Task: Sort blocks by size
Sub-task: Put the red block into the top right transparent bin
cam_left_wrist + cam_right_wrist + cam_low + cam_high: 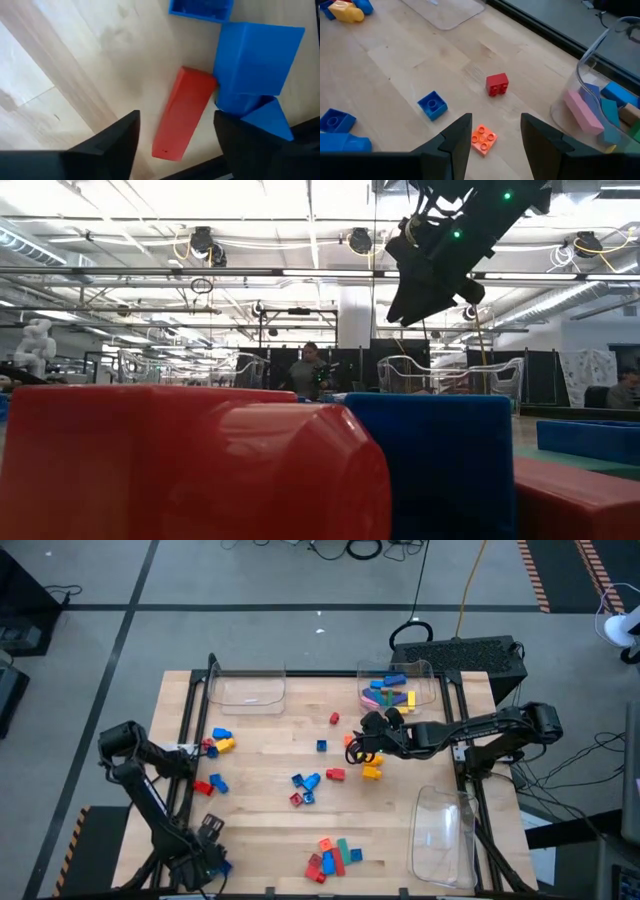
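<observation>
While our right gripper (492, 137) hangs with its fingers parted and empty well above the table, tilted toward a small flat orange plastic brick (483, 139), we judge the step in hand to be picking that brick for sorting. It lies on the pale wooden table (260, 830), with a small red square brick (497, 84) and a small blue square brick (432, 105) near it. A clear plastic tray (580, 75) nearby already holds longer bars, pink and blue among them. Our left gripper (175, 137) sits low at the table's near left corner, its fingers spread apart around a long red plastic bar (182, 114) without pressing on it; the bar lies flat, touching a larger blue block (255, 60). Next, we think the right gripper must move down to the orange brick, straddle it and close squarely on its sides. Other bricks lie scattered across the table, unsorted.
</observation>
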Tool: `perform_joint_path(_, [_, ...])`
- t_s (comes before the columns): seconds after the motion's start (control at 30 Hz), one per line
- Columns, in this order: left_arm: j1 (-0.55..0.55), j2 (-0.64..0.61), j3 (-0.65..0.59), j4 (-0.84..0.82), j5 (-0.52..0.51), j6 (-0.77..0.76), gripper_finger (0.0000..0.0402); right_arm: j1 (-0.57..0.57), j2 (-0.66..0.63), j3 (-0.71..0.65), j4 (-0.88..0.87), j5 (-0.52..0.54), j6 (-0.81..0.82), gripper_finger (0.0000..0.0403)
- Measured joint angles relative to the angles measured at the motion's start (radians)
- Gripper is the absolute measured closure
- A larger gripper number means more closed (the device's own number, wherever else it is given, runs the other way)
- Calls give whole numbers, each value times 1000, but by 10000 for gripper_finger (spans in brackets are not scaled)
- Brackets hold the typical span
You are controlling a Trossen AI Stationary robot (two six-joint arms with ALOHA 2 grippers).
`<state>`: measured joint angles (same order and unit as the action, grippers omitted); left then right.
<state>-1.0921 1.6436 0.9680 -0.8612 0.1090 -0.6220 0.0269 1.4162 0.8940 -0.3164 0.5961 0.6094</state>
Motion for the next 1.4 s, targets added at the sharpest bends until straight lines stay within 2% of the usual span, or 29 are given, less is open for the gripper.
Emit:
perform_joint_path(0.13, [-18, 0, -15, 24, -9, 0, 117, 2, 0, 0, -1, 0, 0, 248])
perform_joint_path(0.3, [-24, 0, -40, 49, -24, -1, 121, 9, 0, 0, -1, 0, 0, 248])
perform_joint_path(0.53, [-23, 0, -44, 41, -134, 0, 179, 16, 0, 0, -2, 0, 0, 248])
perform_joint_path(0.67, [-23, 0, -53, 52, -151, -6, 226, 15, 0, 0, -2, 0, -2, 248])
perform_joint_path(0.8, [-23, -2, -106, 146, -135, -70, 262, 17, 0, 0, -2, 0, -4, 248])
perform_joint_path(1.07, [39, -9, -145, 175, -152, -136, 276, 22, 0, 0, 0, -1, -11, 248])
perform_joint_path(1.13, [77, -15, -145, 171, -212, -82, 277, 22, 0, 0, 0, -27, -14, 248])
perform_joint_path(1.27, [167, -43, -149, 152, -423, -44, 278, 22, 31, 0, 10, -176, -52, 248])
perform_joint_path(1.33, [217, -75, -145, 155, -485, -44, 278, 23, 63, 0, 42, -237, -60, 248])
perform_joint_path(1.4, [263, -107, -145, 153, -496, -11, 278, 33, 104, 0, 104, -261, -112, 248])
